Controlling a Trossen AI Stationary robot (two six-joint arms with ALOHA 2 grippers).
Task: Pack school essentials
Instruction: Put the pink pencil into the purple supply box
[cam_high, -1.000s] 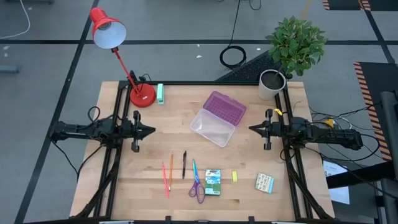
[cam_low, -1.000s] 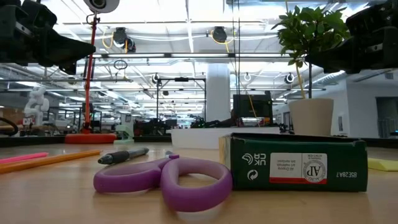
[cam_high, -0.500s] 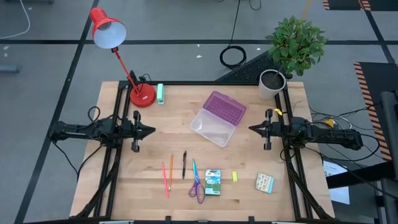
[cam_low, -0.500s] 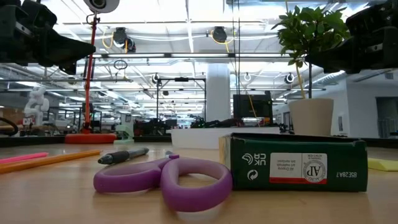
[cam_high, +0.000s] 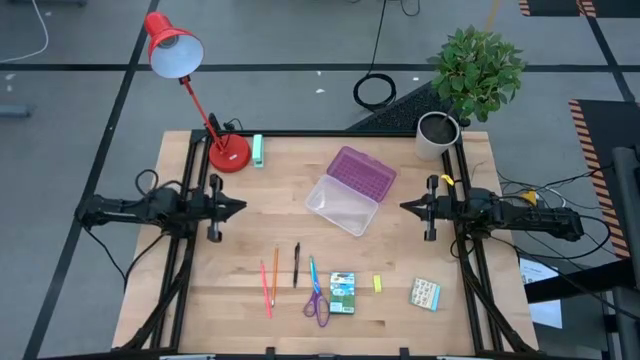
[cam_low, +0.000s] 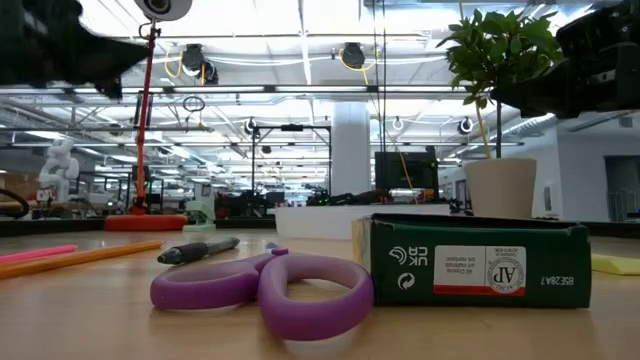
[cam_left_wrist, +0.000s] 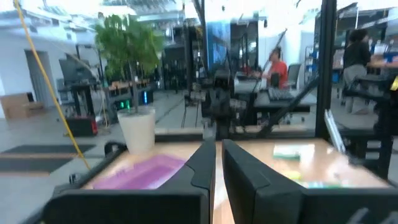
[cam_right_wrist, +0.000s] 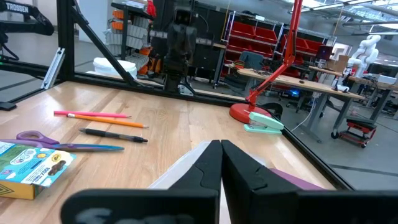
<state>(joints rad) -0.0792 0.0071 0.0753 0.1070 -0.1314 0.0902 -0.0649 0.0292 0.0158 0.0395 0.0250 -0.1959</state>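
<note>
The school essentials lie in a row near the table's front edge. They are a pink pencil (cam_high: 265, 287), an orange pencil (cam_high: 274, 276), a black pen (cam_high: 296, 265), purple-handled scissors (cam_high: 318, 305), a green crayon box (cam_high: 343, 293), a small yellow eraser (cam_high: 377, 284) and a patterned pack (cam_high: 425, 294). My left gripper (cam_high: 241, 208) hovers shut at mid-left, well above the table. My right gripper (cam_high: 405, 207) hovers shut at mid-right. Both point toward the table's middle, and neither holds anything.
A clear case with an open purple lid (cam_high: 350, 190) lies between the grippers. A red desk lamp (cam_high: 228, 152) and a mint-green block (cam_high: 258, 150) stand at the far left. A potted plant (cam_high: 438, 132) stands at the far right. Bare wood shows at the front corners.
My left gripper has risen a little, still shut. Nothing on the table has moved.
</note>
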